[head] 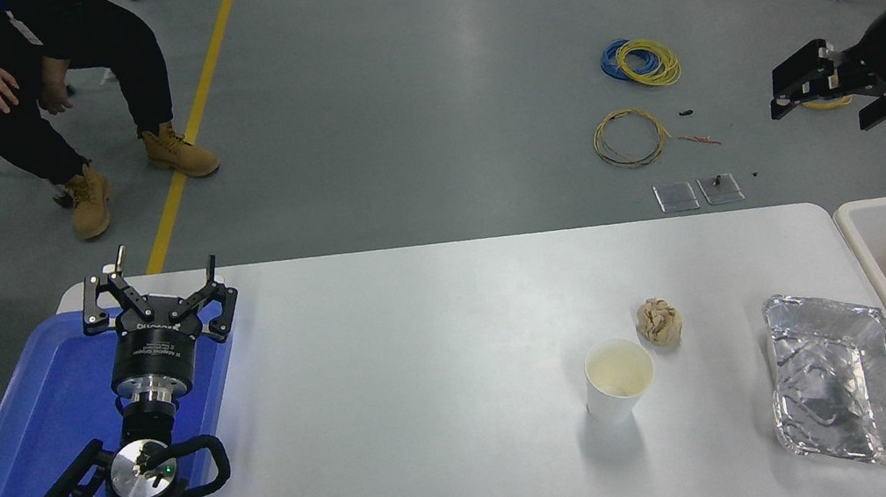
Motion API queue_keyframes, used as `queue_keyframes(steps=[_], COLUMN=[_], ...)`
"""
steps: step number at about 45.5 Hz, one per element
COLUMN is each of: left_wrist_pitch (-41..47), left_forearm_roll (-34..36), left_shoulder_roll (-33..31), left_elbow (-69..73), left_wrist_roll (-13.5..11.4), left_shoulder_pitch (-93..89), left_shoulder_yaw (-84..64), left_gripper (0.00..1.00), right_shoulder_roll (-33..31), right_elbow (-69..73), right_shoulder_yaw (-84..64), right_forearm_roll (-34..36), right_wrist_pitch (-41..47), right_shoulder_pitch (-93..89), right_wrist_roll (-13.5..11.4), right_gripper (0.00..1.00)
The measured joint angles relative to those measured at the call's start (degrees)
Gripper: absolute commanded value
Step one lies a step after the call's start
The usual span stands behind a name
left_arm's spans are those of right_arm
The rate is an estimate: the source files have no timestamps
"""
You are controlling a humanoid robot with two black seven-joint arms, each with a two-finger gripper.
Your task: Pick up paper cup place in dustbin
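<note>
The paper cup (620, 381) stands upright on the white table, right of centre, white outside and cream inside. At the right edge sits the dustbin (852, 230), beige inside with a white rim, only partly in view. My right gripper (817, 102) hangs open and holds nothing. It is beyond the table's far edge at the upper right, well away from the cup, and reaches in from the right edge. My left gripper (151, 283) stays open over the blue tray at the lower left.
A crumpled brown paper ball (657, 321) lies just behind the cup. A crumpled silver foil tray (836, 382) lies between the cup and the dustbin. A blue tray (37, 437) sits under the left arm. A person sits on a chair at the top left.
</note>
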Motion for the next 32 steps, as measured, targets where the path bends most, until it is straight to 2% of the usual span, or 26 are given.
queue_keyframes(steps=[17, 32], left_wrist_pitch=[0.0, 0.0], left_forearm_roll=[0.0, -0.01], left_shoulder_roll=[0.0, -0.01], left_elbow=[0.0, 0.01], left_wrist_roll=[0.0, 0.0], left_shoulder_pitch=[0.0, 0.0], left_shoulder_yaw=[0.0, 0.0], left_gripper=[1.0, 1.0], right_shoulder_roll=[3.61, 8.6], right_elbow=[12.73, 15.88], right_shoulder_yaw=[1.37, 3.13], right_forearm_roll=[-0.69, -0.96], right_wrist_pitch=[0.68, 1.21], right_shoulder_pitch=[6.93, 7.71], right_wrist_roll=[0.28, 0.46], right_gripper=[1.0, 1.0])
